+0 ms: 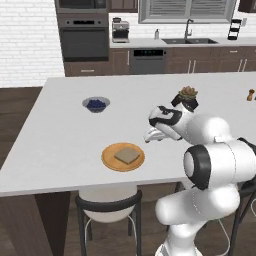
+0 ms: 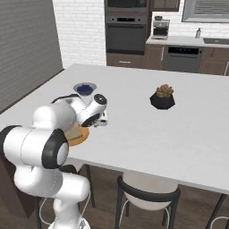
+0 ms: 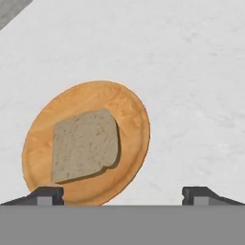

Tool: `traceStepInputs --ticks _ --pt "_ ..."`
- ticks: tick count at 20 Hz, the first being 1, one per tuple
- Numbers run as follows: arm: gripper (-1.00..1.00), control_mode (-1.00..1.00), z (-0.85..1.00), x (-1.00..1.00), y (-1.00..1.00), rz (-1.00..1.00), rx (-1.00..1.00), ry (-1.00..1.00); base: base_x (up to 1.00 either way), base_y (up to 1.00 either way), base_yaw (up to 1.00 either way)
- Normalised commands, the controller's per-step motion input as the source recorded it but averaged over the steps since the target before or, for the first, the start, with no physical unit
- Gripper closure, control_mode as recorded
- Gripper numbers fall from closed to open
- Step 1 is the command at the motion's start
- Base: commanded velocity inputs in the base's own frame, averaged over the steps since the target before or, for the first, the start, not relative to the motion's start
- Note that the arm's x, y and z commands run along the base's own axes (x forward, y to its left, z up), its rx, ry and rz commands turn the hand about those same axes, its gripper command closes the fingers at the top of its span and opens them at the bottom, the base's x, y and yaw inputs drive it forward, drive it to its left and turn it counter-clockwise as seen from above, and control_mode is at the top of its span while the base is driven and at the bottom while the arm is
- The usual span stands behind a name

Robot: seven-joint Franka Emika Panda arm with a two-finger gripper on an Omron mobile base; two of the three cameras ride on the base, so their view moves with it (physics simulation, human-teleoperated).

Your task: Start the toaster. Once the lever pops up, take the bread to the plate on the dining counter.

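- Gripper [image 3: 122, 194] wide open, fingertips spread far apart, nothing between them, hanging just above the dining counter [image 1: 60, 135]
- Right below and slightly to one side of the open jaws: the plate [image 3: 129, 115], flat on the white top, close to the near edge of the counter
- Lying flat near the middle of that plate: the bread [image 3: 85, 144], free of the fingers, one squared end and one rounded end, long axis running roughly along the line between the fingertips in the hand view
- From the left base view, bread [image 1: 127, 155] and plate [image 1: 109, 159] just beside and below the hand, toward the robot's left; gripper [image 1: 152, 134] clear of both, not touching
- Judging by that layout, delivery looks done: slice on the plate, jaws released; only a lift away appears left, straight up to avoid nudging the rim
- Farther out past the plate: a small bowl of blue berries [image 1: 96, 104], well apart
- Off to the other side, a dark potted succulent [image 2: 163, 97] on the same top, well clear
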Motion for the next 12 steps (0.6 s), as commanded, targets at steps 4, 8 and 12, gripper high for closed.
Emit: traceStepInputs --ticks 4,8,12 --pt "-1.00 -1.00 0.97 -0.94 0.01 0.00 -0.14 0.04 0.00 0.00 0.00" --pt "-1.00 -1.00 0.44 -1.00 -0.01 -0.10 -0.17 -0.01 0.00 0.00 0.00" --pt "-1.00 -1.00 0.02 -1.00 0.00 -0.18 -0.15 -0.08 0.00 0.00 0.00"
